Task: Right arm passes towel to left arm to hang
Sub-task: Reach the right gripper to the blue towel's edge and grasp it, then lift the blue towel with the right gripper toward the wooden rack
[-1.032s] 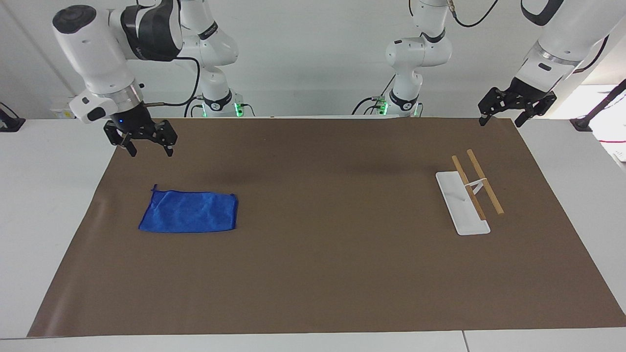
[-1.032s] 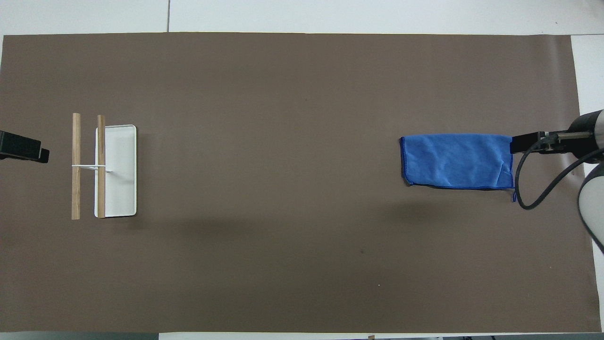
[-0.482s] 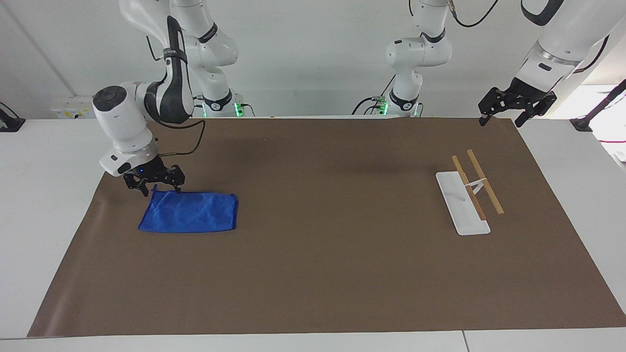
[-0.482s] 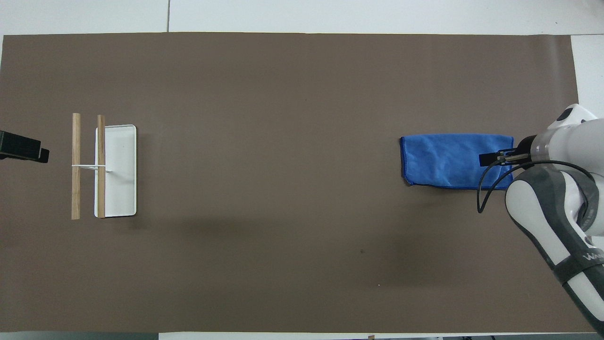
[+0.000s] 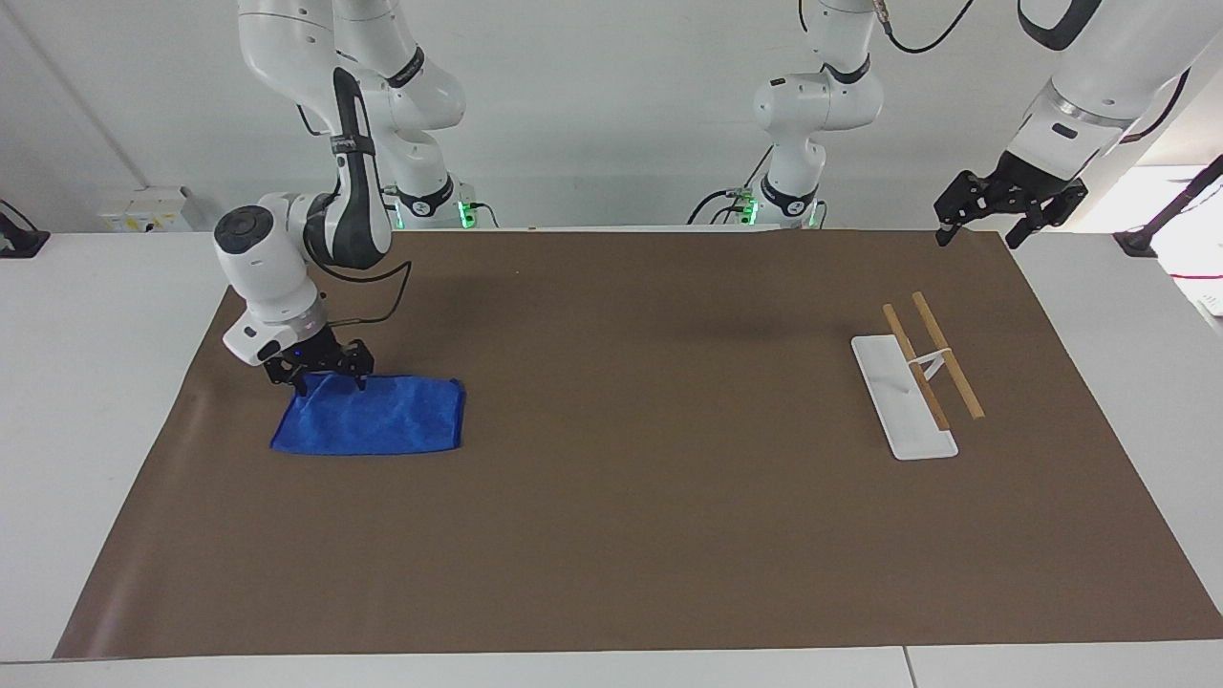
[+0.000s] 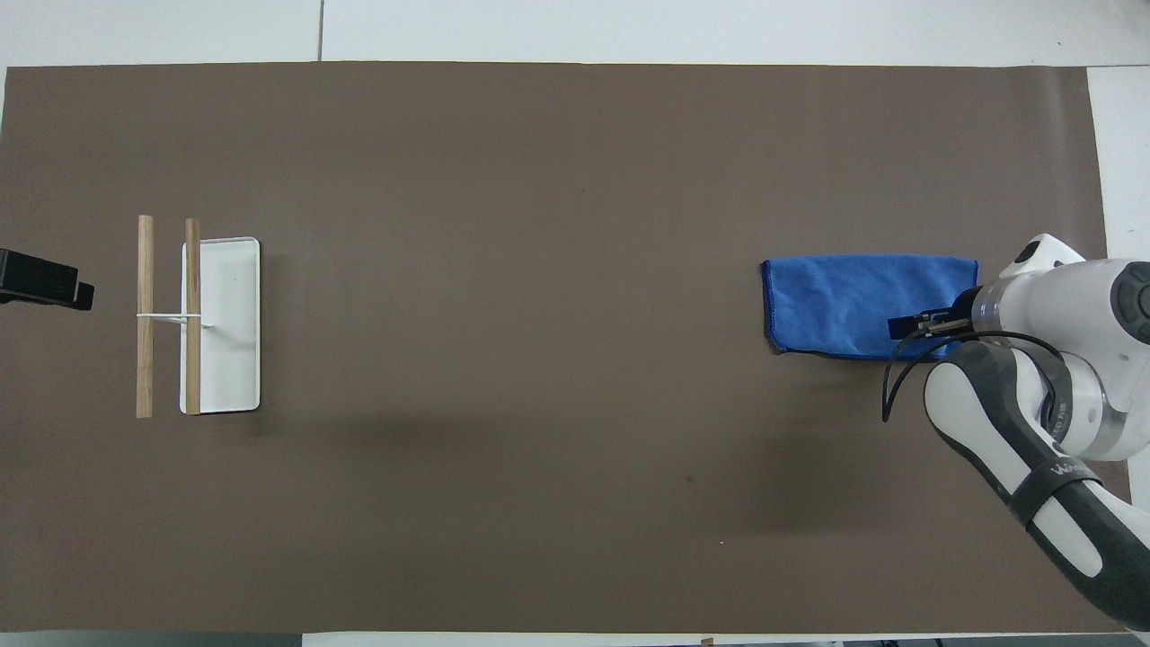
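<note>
Towel is lying flat on the brown mat at the right arm's end of the bench. Right gripper is sitting low at the towel's robot-side corner, fingers apart. Left gripper, well apart from the towel, is hanging over the middle of the mat's end by the rack, fingers apart.

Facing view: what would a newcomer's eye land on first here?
The bright blue towel on the brown mat, at the right arm's end of the table, with the right end effector open and down on the towel's corner nearest the robots. Next, the wooden-barred rack at the other end, the left end effector waiting above the middle of the mat's end.
</note>
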Robot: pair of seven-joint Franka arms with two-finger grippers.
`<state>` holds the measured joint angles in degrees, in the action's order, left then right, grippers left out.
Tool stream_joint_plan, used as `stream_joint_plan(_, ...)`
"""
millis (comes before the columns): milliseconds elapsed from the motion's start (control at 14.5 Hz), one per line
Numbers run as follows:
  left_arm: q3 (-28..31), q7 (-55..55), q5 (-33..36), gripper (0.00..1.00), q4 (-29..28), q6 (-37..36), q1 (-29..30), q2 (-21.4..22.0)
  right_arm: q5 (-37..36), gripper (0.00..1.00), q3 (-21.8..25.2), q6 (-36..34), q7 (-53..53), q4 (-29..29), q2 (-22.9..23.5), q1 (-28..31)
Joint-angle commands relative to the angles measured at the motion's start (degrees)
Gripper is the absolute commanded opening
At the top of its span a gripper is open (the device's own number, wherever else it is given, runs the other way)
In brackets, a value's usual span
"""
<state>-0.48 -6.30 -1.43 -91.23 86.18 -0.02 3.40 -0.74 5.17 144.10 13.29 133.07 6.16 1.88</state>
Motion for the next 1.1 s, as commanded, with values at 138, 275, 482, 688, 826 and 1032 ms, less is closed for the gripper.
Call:
stream_joint_plan(138, -0.4, 0.0, 0.6, 1.00, -1.0, -0.4, 0.5, 1.1, 1.1, 0.98, -0.4, 5.1, 3.8, 0.6, 3.5, 0.9)
stream_joint_plan(275, -0.4, 0.0, 0.6, 1.00, -1.0, -0.4, 0.5, 1.1, 1.1, 0.56, -0.4, 4.9, 4.0, 0.6, 3.5, 0.9)
stream_joint_plan(482, -0.4, 0.0, 0.6, 1.00, -1.0, -0.4, 0.5, 1.1, 1.1, 0.00, -0.4, 4.4, 3.9, 0.5, 3.5, 0.6)
stream_joint_plan(688, -0.4, 0.0, 0.6, 1.00, -1.0, -0.4, 0.5, 1.1, 1.1, 0.00, -0.4, 2.1, 3.4, -0.5, 3.5, 0.2)
stream_joint_plan(826, -0.4, 0.0, 0.6, 1.00, -1.0, -0.4, 0.5, 1.1, 1.1, 0.00, -0.6, -5.1, 2.8, -5.0, 2.8, -0.2)
stream_joint_plan(1032, -0.4, 0.0, 0.6, 1.00, -1.0, -0.4, 0.5, 1.1, 1.1, 0.00, -1.5, -21.0, -2.6, -14.6, 1.0, -2.2)
